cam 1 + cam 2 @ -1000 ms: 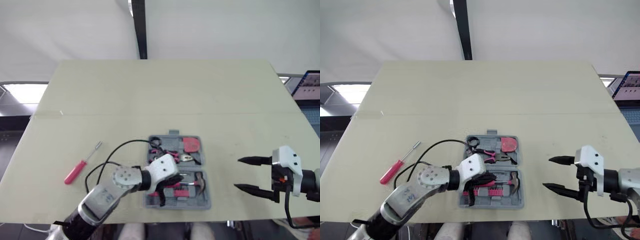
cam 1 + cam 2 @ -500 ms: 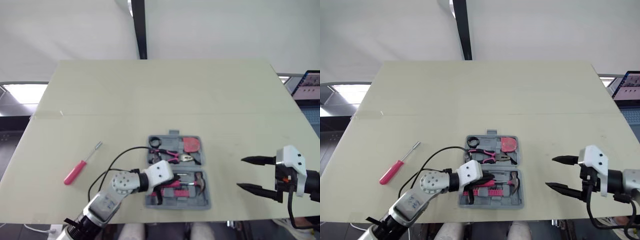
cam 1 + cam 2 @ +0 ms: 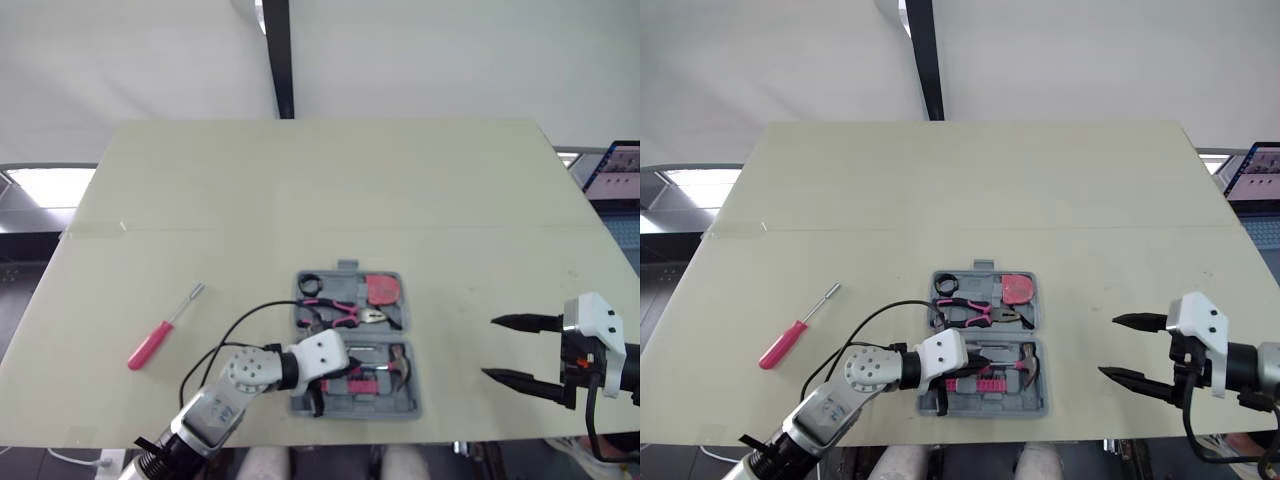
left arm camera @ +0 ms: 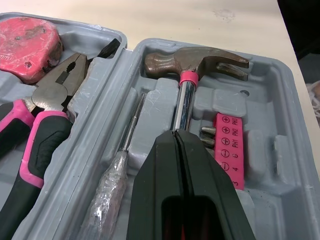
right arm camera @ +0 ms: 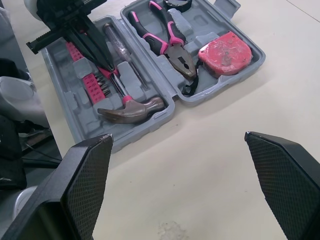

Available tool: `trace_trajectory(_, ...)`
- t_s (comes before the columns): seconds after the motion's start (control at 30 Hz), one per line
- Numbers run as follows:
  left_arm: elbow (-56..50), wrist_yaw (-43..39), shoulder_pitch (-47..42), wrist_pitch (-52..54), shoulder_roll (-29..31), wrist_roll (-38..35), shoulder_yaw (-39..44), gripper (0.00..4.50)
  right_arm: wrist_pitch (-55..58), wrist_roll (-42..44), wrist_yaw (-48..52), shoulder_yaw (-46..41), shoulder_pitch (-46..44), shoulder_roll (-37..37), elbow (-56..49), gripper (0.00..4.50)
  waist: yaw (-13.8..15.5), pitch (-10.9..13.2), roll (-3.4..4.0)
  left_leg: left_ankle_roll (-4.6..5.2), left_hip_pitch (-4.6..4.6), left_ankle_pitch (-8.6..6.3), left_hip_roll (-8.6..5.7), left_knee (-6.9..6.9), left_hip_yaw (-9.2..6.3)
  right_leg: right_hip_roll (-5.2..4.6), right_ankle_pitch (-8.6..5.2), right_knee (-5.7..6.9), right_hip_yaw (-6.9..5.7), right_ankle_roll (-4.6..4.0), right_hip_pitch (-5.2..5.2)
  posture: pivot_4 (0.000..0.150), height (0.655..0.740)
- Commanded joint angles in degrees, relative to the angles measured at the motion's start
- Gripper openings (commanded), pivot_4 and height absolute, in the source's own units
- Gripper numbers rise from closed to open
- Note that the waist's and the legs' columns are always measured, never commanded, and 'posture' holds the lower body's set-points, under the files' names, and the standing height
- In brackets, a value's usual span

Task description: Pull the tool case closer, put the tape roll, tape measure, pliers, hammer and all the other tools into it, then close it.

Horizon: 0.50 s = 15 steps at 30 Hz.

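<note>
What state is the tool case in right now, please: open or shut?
Open. Both grey halves of the tool case lie spread flat, with the hammer and pliers visible inside.

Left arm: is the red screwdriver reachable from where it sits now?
Probably yes. The red screwdriver lies on the table on the robot's left, with nothing between it and the left gripper.

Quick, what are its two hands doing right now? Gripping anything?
Left tool: closed, tips just above the hammer shaft, nothing between them.
Right tool: open, empty.
</note>
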Motion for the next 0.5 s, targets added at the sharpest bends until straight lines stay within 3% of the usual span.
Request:
trace_trajectory(0.03,0.9,-0.6,1.2,0.4,-0.3,1.0,-1.0,0.07,-0.4,0.9,0.7,-2.4,0.5,-0.2,-1.3,4.50,0.0,0.0,0.01,0.00,0.00,0.00,0.00,0.00,0.00,0.00,0.00,0.00,0.00,0.00,0.00,0.150,0.7400)
trace_trajectory(0.5,5.3,-1.0,1.1,1.9,-1.2,3.6,-3.6,0.07,-0.4,1.2,0.6,-3.2,1.5,-0.3,-2.1,4.50,0.2,-0.2,0.29,0.01,0.09,0.00,0.00,0.00,-0.01,-0.01,0.00,-0.02,0.00,0.00,0.12,0.150,0.7400)
